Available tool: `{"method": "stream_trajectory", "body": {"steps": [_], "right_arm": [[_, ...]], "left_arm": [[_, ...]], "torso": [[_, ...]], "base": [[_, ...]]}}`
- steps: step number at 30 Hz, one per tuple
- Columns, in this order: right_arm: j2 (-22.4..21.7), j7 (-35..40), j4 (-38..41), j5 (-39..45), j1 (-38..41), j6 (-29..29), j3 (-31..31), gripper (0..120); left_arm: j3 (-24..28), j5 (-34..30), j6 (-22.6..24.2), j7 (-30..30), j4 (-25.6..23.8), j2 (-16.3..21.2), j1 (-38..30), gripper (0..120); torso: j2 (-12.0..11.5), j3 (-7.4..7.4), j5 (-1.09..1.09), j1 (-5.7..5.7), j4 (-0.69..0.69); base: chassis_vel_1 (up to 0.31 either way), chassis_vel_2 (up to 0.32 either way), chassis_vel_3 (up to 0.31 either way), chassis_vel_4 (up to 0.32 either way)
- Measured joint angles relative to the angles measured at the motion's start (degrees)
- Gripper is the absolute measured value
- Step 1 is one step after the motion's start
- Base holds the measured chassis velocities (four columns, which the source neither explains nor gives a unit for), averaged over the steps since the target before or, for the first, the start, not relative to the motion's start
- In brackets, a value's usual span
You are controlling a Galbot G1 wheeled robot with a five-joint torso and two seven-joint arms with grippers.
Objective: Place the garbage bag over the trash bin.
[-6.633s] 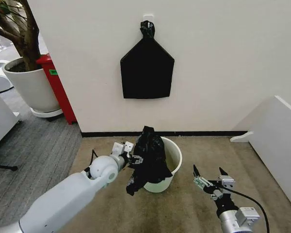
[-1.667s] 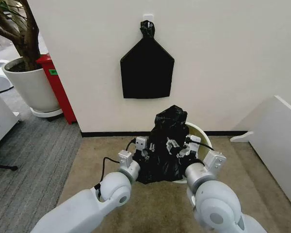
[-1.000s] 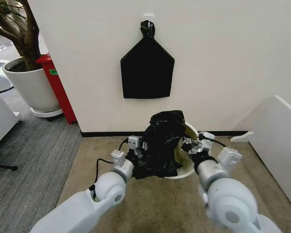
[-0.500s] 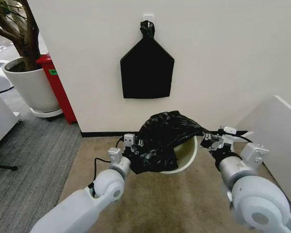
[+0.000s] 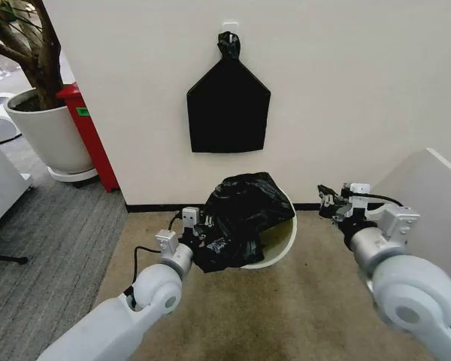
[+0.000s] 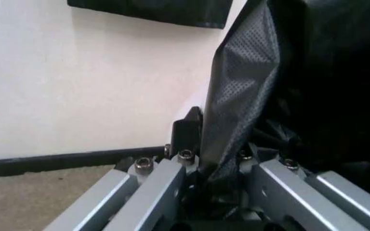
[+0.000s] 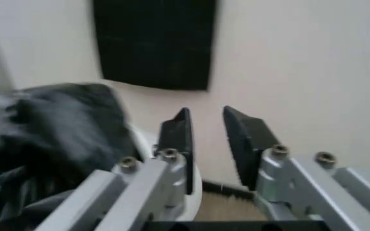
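The garbage bag [image 5: 244,207], crinkly glossy black plastic, lies bunched over the left part of the trash bin's mouth. The trash bin [image 5: 284,242], a cream-white bucket, stands tilted on the carpet by the wall with its opening facing me. My left gripper [image 5: 199,227] is at the bin's left side, shut on a fold of the garbage bag [image 6: 243,96], which runs up between the left gripper's [image 6: 222,147] fingers. My right gripper [image 5: 328,201] hangs to the right of the bin, apart from the bag. The right gripper [image 7: 205,130] is open with nothing between its fingers; the garbage bag [image 7: 63,125] and bin rim [image 7: 195,191] lie beyond it.
A flat black house-shaped bundle [image 5: 228,105] hangs on the wall above the bin. A large white plant pot [image 5: 49,135] and a red cabinet [image 5: 90,143] stand at the left. A white panel [image 5: 428,192] leans at the right. Open carpet lies in front.
The right gripper has let go of the stretched bag edge and moved right and back. The bag has slumped back toward the left over the bin. The left gripper has shifted slightly left.
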Motion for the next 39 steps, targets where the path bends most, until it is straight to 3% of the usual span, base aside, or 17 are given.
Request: {"method": "stream_trajectory", "body": {"steps": [2,8,9,15,23,34,39], "right_arm": [[-0.2,-1.29,0.26,-1.46,0.28,-0.58,-0.4,19],[-1.03,-15.87,0.65,-15.9,1.09,-4.01,-4.8,45],[-1.03,-15.87,0.65,-15.9,1.09,-4.01,-4.8,45],[0.58,-18.75,-3.05,-27.46,3.24,-2.33,-8.85,73],[2.0,-17.02,-5.17,-30.48,3.93,-1.16,-9.19,99],[-0.56,-12.44,-8.25,-25.27,7.88,-0.92,-6.39,100],[-2.3,-12.11,-12.17,-18.65,10.15,-0.18,-5.66,100]], "left_arm": [[0.0,0.21,0.31,-0.07,-0.1,0.12,-0.12,0],[0.2,1.11,2.36,-0.77,-0.92,1.14,-2.05,0],[0.2,1.11,2.36,-0.77,-0.92,1.14,-2.05,0],[1.53,4.44,2.84,-0.68,-1.24,1.2,-3.02,0],[3.42,7.68,2.78,0.31,-1.24,0.94,-3.29,0],[3.91,11.25,0.5,3.24,-0.38,1.76,-2.79,0],[1.97,15.97,-4.05,8.93,0.77,2.91,-0.87,0]], "torso": [[0.0,0.0,0.0,0.0,0.01],[0.0,0.0,0.02,0.0,0.0],[0.0,0.0,0.02,0.0,0.0],[-0.01,0.0,0.02,0.0,0.01],[-0.01,0.0,0.01,0.0,0.01],[-0.01,0.0,0.02,0.0,0.0],[-0.01,0.0,0.02,0.0,0.01]], "base": [[0.0,0.0,0.0,0.0],[0.0,0.0,0.0,0.0],[0.0,0.0,0.0,0.0],[0.0,0.0,0.0,0.0],[0.0,0.0,0.0,0.0],[0.0,0.0,0.0,0.0],[0.0,0.0,0.0,0.0]]}}
